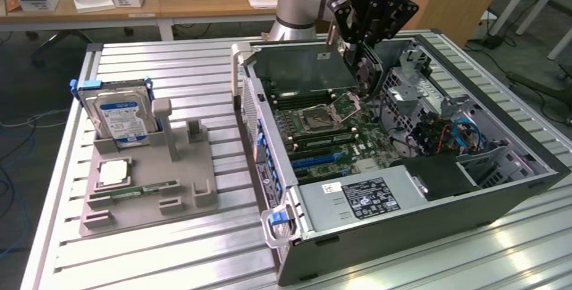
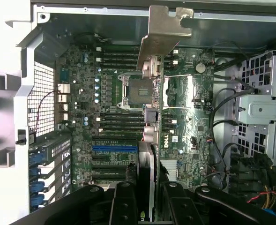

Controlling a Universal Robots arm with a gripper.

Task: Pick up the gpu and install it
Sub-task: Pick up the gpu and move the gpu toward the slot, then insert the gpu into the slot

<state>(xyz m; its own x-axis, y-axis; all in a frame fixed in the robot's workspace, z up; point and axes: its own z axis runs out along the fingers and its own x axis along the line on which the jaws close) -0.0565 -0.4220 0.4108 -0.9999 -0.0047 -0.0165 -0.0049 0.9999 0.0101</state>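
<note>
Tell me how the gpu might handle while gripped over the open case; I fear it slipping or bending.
The gpu is a thin flat board, so it is likely stiff yet fragile at its edge. Gripped edge-on, with its metal bracket far from the jaws, it may tilt if nudged. It looks light for its size.

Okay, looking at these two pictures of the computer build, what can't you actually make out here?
- Exterior view: the gpu covers the board behind it, so the slot under it is hidden.
- Exterior view: the dark gripper blends into the dark card, so where the jaws clamp it is unclear.
- Wrist view: the gpu is seen edge-on, so its faces can't be read.
- Exterior view: the print on the hard drive label is too small to read.
</note>
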